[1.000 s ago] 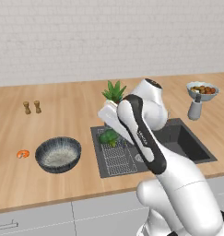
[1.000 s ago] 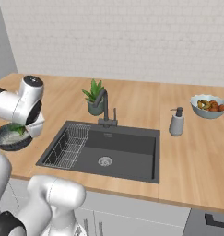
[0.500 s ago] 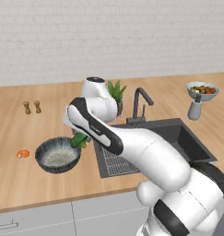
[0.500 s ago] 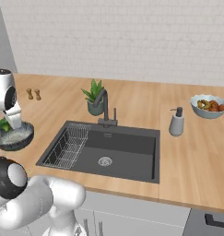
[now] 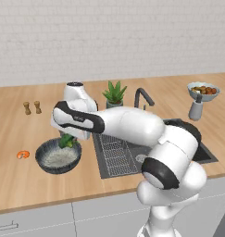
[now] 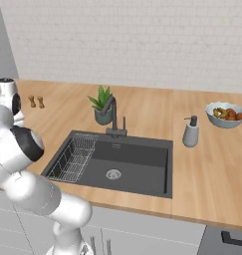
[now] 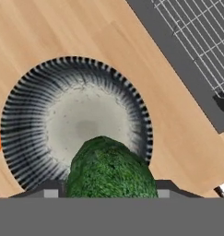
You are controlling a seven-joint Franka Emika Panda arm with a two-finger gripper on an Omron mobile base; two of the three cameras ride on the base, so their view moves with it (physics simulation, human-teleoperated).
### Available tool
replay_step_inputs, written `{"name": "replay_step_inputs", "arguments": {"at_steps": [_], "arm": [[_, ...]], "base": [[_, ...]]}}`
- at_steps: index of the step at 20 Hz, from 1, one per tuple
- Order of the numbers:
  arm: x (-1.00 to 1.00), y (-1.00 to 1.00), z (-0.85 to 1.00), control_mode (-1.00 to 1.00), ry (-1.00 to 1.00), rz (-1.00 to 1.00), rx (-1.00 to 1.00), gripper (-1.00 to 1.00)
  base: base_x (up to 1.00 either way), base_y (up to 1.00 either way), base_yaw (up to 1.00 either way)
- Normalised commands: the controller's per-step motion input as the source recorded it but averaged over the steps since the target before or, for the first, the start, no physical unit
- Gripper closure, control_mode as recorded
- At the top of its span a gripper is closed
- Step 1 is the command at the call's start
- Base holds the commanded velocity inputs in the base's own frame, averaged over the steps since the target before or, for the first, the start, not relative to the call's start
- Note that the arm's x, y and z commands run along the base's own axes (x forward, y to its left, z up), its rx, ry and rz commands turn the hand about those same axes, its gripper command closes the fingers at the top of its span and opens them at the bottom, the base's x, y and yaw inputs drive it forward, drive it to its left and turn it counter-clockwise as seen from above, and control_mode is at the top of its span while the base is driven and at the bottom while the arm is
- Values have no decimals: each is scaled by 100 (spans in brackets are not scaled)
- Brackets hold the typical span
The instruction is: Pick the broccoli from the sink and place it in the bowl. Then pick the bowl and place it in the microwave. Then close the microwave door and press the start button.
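My gripper is shut on the broccoli, a small green floret, and holds it just above the right part of the bowl. The bowl is wide, dark and speckled with a whitish inside, and stands on the counter left of the sink. In the hand view the broccoli sits between my fingertips over the near side of the bowl. In the right base view the sink lies in the middle and my arm covers the bowl. The microwave and its door are out of view.
A wire rack fills the sink's left part, with the faucet and a potted plant behind. A soap dispenser and a food bowl stand at the right. Shakers and a small orange item lie left.
My arm has swung left from above the sink rack to above the bowl, carrying the broccoli with it. The bowl has stayed in place.
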Motion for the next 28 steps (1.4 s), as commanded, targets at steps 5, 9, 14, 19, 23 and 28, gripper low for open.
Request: {"name": "replay_step_inputs", "arguments": {"at_steps": [5, 9, 14, 19, 23, 28], "arm": [[12, 4, -35, -100, 0, 0, 0, 100], [8, 9, -52, -100, 0, 0, 0, 100], [14, 11, -30, -100, -3, -1, 0, 100], [32, 29, -24, -100, 0, -6, -2, 100], [26, 10, -40, -100, 0, -2, -1, 100], [28, 15, -33, -100, 0, -2, -2, 100]], "base": [[0, 0, 0], [0, 0, 0], [0, 0, 0], [0, 0, 0], [0, 0, 0], [0, 0, 0]]}}
